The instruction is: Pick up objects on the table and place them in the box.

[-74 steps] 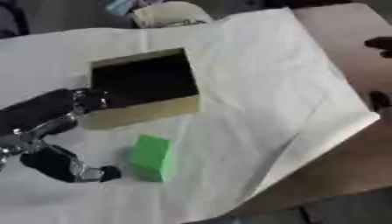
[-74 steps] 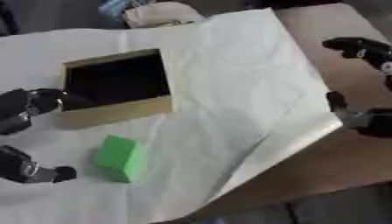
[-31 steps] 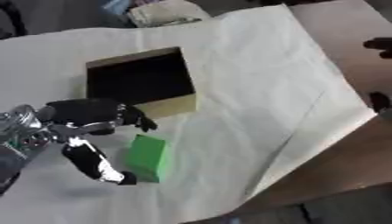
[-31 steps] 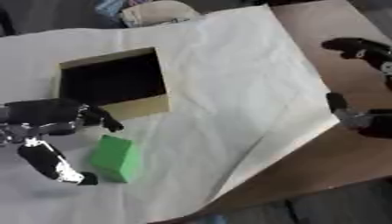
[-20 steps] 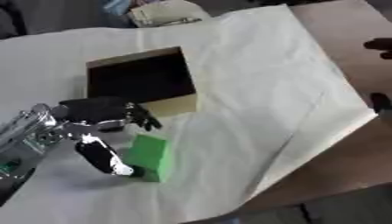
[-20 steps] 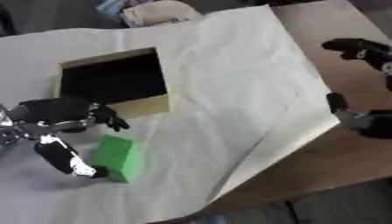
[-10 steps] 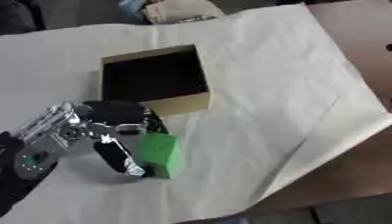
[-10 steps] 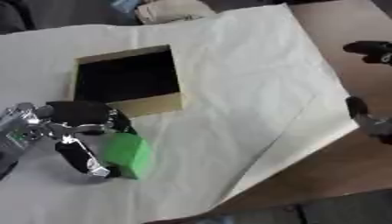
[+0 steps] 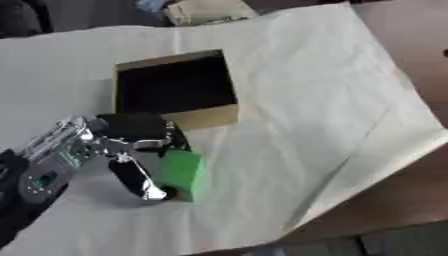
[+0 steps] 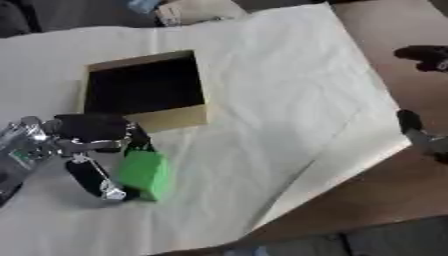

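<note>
A green block (image 9: 182, 174) stands on the white cloth just in front of the open cardboard box (image 9: 202, 115), whose inside is dark. My left hand (image 9: 131, 135) is against the block's left side, fingers curled over its top edge and thumb (image 9: 140, 181) stretched down along its near left side, so the block sits between them. My right hand (image 10: 418, 134) shows at the right edge of the right eye view, over the brown table, fingers spread and holding nothing.
The white cloth (image 9: 297, 95) covers most of the brown table (image 9: 411, 45); its near right corner hangs off toward the table's edge. A crumpled pale bundle (image 9: 203, 10) lies at the far edge behind the box.
My left hand has come in from the left and closed around the green block's left side. The camera has tilted, shifting the whole picture.
</note>
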You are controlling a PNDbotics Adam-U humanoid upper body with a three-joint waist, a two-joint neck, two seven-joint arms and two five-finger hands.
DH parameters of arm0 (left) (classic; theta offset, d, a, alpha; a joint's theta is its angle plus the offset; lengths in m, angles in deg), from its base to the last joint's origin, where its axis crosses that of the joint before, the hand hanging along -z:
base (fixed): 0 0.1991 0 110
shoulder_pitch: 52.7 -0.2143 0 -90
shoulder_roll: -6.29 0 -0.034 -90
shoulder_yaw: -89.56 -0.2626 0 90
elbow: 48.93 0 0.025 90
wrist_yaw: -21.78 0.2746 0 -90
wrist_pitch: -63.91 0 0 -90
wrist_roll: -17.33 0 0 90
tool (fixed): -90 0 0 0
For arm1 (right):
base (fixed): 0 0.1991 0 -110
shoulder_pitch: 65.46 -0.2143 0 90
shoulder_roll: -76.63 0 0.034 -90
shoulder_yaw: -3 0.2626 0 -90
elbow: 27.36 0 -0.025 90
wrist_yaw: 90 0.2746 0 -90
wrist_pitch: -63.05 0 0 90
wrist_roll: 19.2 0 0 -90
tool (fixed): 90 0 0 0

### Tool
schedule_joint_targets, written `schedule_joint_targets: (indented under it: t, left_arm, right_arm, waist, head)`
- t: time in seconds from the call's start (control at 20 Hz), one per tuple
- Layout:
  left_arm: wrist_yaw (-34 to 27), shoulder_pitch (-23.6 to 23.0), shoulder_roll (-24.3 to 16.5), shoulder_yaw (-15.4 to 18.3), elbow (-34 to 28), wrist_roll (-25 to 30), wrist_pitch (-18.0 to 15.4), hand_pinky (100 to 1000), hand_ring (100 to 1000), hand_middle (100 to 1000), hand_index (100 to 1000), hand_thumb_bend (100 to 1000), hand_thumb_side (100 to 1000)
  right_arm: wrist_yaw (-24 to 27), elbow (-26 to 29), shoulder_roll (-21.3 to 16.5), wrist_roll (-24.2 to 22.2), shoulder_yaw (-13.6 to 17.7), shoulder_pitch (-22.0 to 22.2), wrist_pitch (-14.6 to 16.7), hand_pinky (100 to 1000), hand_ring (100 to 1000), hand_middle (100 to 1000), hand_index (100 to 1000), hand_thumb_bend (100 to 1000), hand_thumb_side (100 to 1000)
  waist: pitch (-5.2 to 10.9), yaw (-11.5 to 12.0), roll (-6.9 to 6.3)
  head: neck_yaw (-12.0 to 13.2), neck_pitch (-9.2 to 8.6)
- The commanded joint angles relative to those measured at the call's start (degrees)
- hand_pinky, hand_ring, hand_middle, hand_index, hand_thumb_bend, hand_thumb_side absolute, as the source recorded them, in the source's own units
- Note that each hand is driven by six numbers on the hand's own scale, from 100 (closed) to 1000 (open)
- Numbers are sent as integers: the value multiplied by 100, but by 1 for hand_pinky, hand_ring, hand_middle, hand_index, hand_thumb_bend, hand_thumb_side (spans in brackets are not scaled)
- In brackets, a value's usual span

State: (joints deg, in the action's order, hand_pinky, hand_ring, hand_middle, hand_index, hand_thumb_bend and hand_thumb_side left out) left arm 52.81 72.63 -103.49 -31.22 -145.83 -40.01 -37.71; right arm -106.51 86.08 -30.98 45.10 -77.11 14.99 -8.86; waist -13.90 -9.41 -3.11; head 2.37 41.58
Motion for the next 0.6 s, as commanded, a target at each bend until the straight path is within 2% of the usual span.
schedule_joint_targets:
  t: [0.05,0.3,0.6]
  left_arm:
    - [-143,108,-390,350,-327,-197,163,695,493,397,643,118,405]
    - [-271,253,-590,833,-360,-519,505,699,505,400,646,118,401]
    - [-162,547,-470,1111,255,-841,725,706,510,404,651,116,400]
  right_arm:
    - [44,115,-104,-11,66,-30,-6,900,1000,920,1000,100,100]
    - [60,115,-99,-46,40,-35,-6,900,1000,919,1000,100,100]
    - [92,115,-92,-87,4,-79,3,900,1000,919,1000,100,100]
  waist:
    - [114,-4,5]
    - [120,-18,-10]
    - [111,-75,-10]
  head:
    - [-7,27]
    - [-20,21]
    - [-12,14]
